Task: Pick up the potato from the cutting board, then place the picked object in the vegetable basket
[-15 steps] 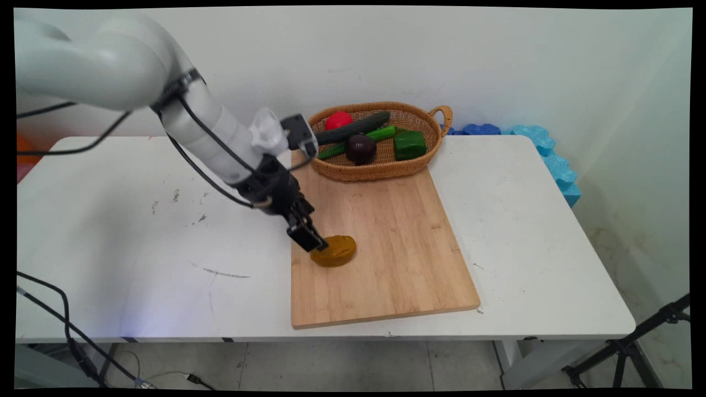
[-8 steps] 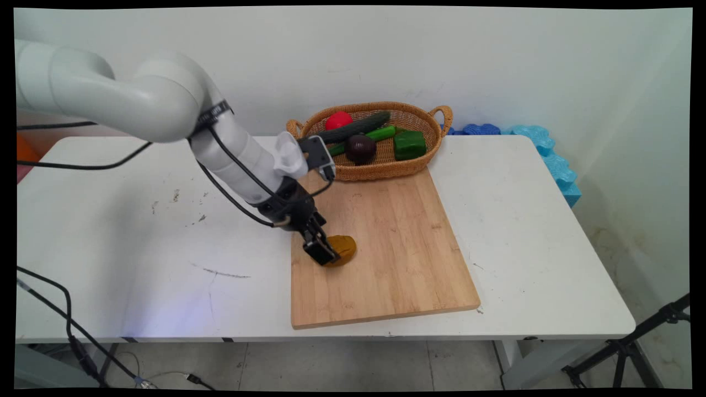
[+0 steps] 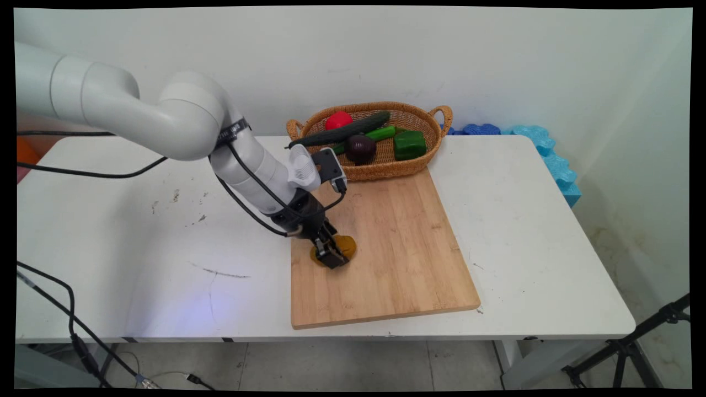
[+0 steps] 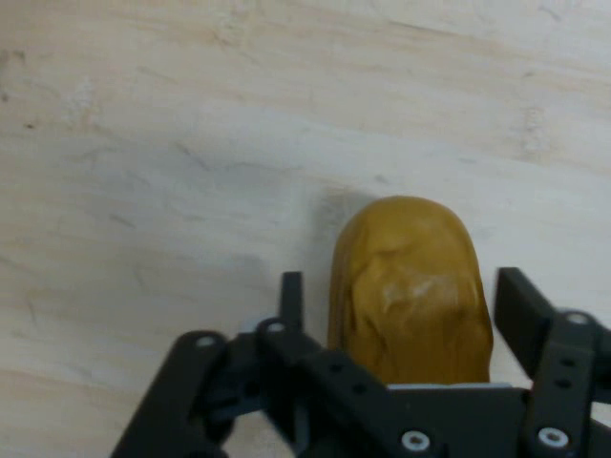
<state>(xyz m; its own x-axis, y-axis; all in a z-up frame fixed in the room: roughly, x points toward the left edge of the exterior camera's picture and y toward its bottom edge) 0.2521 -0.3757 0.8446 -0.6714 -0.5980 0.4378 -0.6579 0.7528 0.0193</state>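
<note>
Gripper (image 4: 401,320) lowered over yellow-brown potato (image 3: 345,246), fingers spread, one each side, not clamped. Potato located on wooden cutting board (image 3: 397,248), near left edge. Wicker basket (image 3: 386,165) positioned behind board.

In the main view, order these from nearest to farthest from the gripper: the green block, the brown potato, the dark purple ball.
1. Brown potato, at the gripper, on the board.
2. Dark purple ball, middle of the basket.
3. Green block, right side of the basket.
</note>
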